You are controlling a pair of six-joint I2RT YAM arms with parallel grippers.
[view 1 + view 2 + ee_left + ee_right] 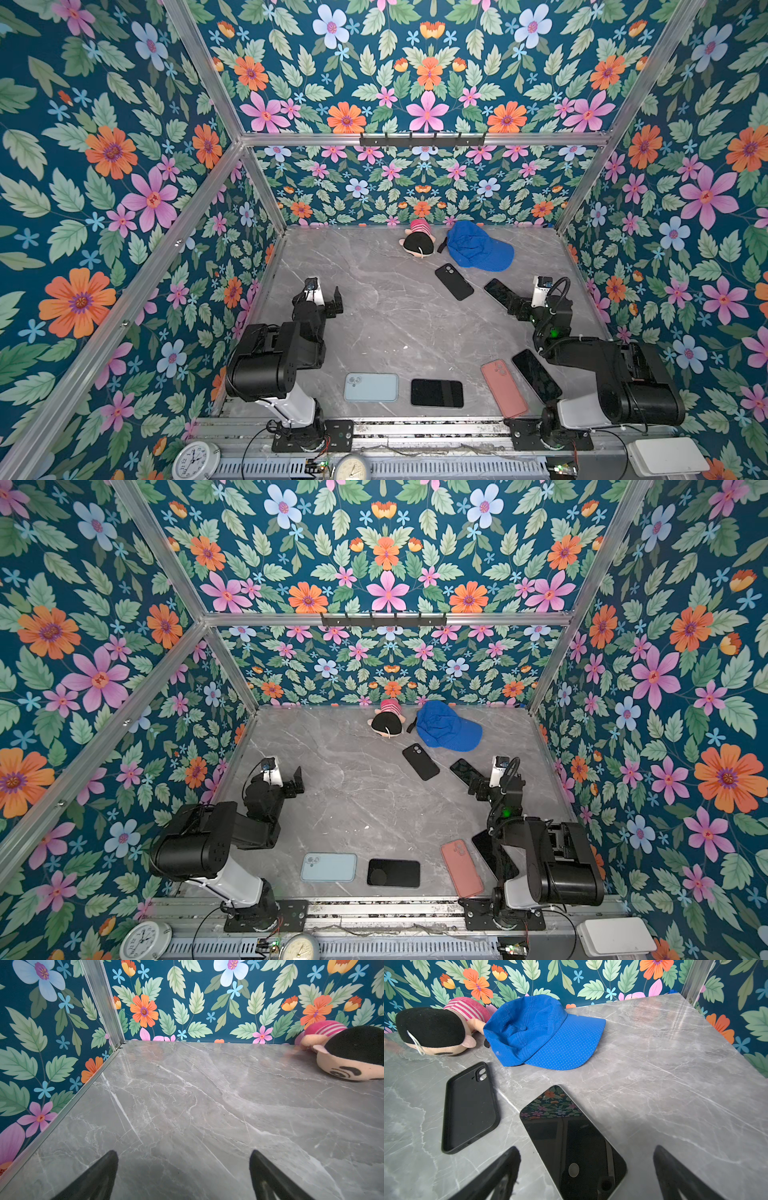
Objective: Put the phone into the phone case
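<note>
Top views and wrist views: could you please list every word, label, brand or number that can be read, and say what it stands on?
No text can be quoted with certainty.
White clock: ring of hour numerals, too small to read.
Second dial: markings blurred and cut off by the picture's edge.
Phone, black case, blue cap: no word, brand or logo shows.

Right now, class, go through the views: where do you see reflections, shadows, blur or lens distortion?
Right wrist view: the phone screen mirrors the floral wall; a soft shadow falls on the table beside it. Left wrist view: the fingers look soft-edged, the doll is cropped. Both top views: evenly lit, sharp; the wide lens splays the frame posts.
</note>
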